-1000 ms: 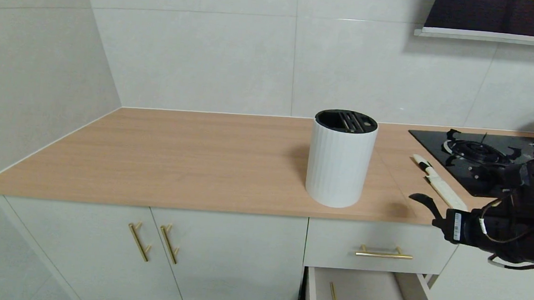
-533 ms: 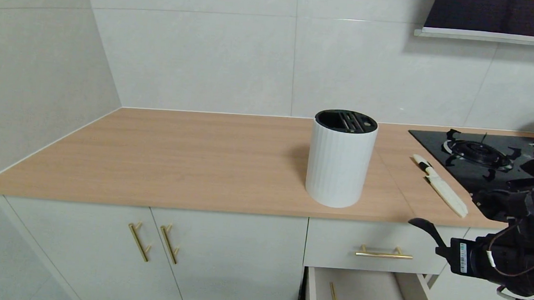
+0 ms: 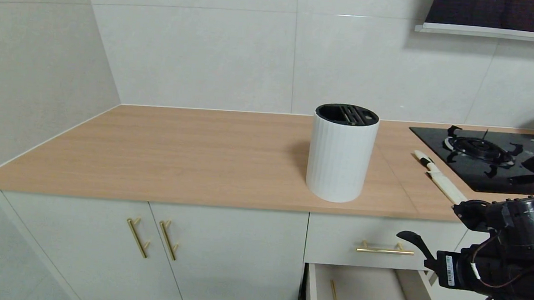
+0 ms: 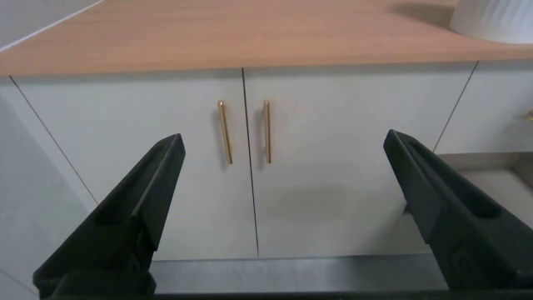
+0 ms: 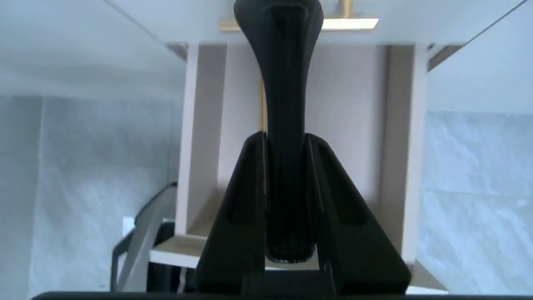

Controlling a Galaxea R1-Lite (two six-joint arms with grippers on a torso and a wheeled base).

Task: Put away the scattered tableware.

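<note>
The right gripper (image 3: 409, 236) is keeping its fingers closed on a black utensil, hanging below the counter edge above the open white lower drawer (image 3: 360, 295). The left gripper (image 4: 283, 143) is holding its fingers wide apart. The cream-white knife with a black band (image 3: 438, 180) is lying flat on the wooden countertop (image 3: 200, 154), between the white ribbed cylindrical holder (image 3: 341, 160) and the black gas hob (image 3: 485, 160). Its long axis is running diagonally, with the blade pointing toward the front edge. The pickup of the black utensil looks done. The next move is calling for lowering the utensil into the open drawer and letting go.

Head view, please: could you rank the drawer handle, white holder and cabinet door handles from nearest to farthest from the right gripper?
1. Drawer handle, just left of the right gripper.
2. Holder, up on the counter.
3. Door handles, far left on the cabinet.
</note>
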